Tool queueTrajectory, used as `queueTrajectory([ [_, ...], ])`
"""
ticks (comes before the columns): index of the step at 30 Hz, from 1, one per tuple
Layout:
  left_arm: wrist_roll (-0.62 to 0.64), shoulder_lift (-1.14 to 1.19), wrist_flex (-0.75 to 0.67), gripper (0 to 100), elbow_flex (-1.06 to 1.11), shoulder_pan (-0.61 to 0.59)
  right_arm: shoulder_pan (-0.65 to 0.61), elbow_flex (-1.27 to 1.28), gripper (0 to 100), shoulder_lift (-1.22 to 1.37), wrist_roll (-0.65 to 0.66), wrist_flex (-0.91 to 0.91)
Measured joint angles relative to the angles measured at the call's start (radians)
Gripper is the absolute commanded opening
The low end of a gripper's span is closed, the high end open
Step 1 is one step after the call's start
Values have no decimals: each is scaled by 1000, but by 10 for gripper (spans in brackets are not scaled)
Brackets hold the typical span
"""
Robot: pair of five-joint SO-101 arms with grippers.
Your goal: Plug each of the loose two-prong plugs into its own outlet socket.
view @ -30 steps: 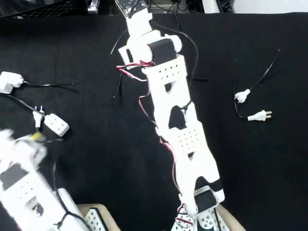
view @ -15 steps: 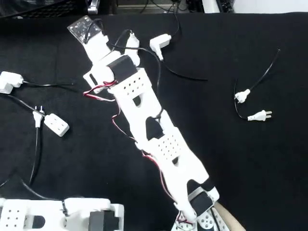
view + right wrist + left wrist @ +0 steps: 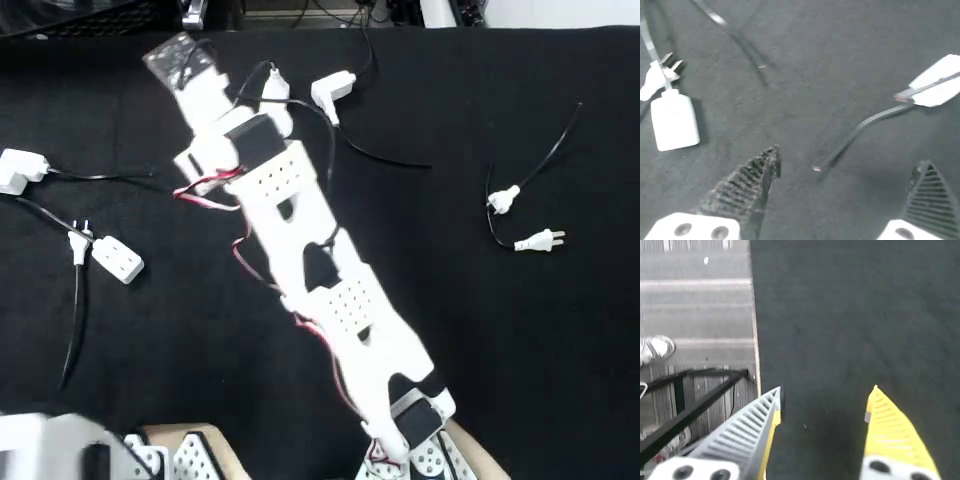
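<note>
My right gripper [image 3: 850, 157] is open and empty over the black cloth. The right arm [image 3: 300, 250] stretches to the back left of the table. Ahead of it lie a white outlet socket [image 3: 672, 122] [image 3: 118, 258] with a two-prong plug [image 3: 657, 75] [image 3: 78, 243] loose beside it, and a second socket [image 3: 940, 80] [image 3: 15, 168] on a cable. A third socket [image 3: 333, 88] lies at the back. Two loose plugs [image 3: 505, 198] [image 3: 540, 240] lie at the right. My left gripper [image 3: 826, 389], yellow-fingered, is open and empty near the table's edge.
Black cables [image 3: 75, 310] trail over the cloth at the left and at the back [image 3: 380, 155]. The left arm [image 3: 60, 450] sits low in the front left corner. The table edge [image 3: 756, 340] and the floor beyond it are in the left wrist view.
The right arm swung from the table's middle to the back left, then barely moved. The left arm pulled back from beside the left socket into the front left corner.
</note>
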Motion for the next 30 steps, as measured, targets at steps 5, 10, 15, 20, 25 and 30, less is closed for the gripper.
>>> queueTrajectory([
  [5,0,497,187,274,-531,-18,-80,0,392,51,0,0],
  [10,20,796,239,274,-847,-18,-153,0,392,95,0,-2],
  [15,32,921,239,274,-941,-18,-256,0,392,166,-34,-40],
  [20,32,996,239,274,-951,-18,-330,0,392,212,-55,-61],
  [25,32,1056,239,274,-951,-18,-359,0,392,212,-69,-61],
  [30,31,1077,219,274,-959,-18,-361,0,392,212,-71,-78],
])
